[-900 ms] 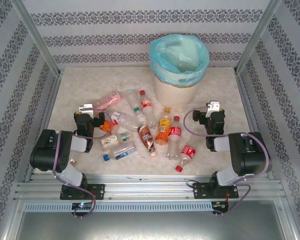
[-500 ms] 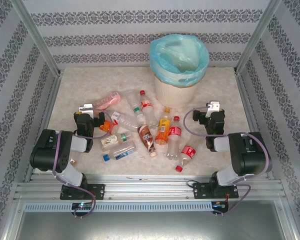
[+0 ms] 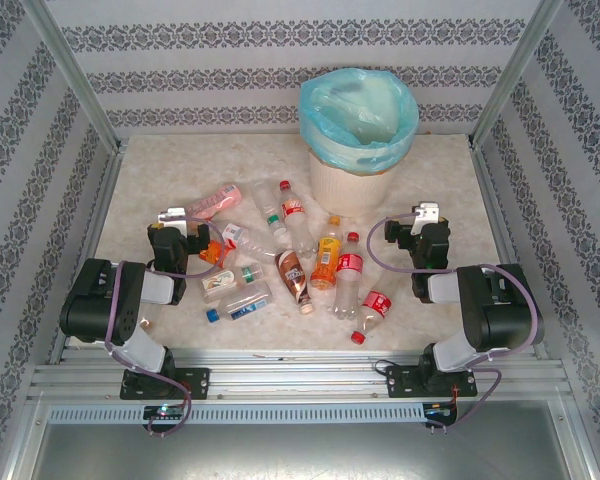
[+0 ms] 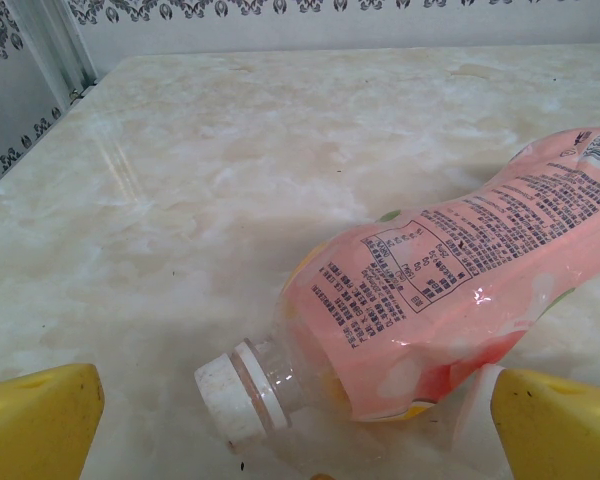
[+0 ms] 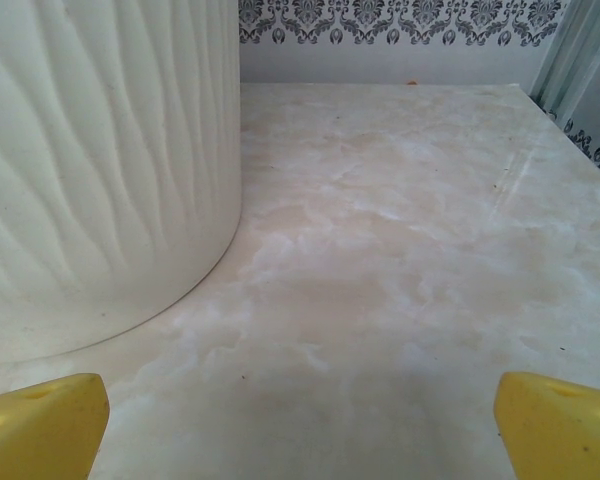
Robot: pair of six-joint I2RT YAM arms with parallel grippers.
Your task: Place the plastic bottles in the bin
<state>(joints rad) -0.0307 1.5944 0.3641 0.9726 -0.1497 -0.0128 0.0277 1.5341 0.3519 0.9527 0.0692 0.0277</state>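
Nothing has shifted. The left tool (image 4: 300, 425) and right tool (image 5: 300, 420) stay spread wide, empty. The bottles (image 3: 290, 265) lie outside the bin (image 3: 358, 175), none grasped.

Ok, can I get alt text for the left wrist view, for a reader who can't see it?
A pink-labelled plastic bottle lies on its side on the pale marbled table, its white cap pointing to the lower left. It sits just ahead of the open left end effector, whose yellow fingers show in the bottom corners.
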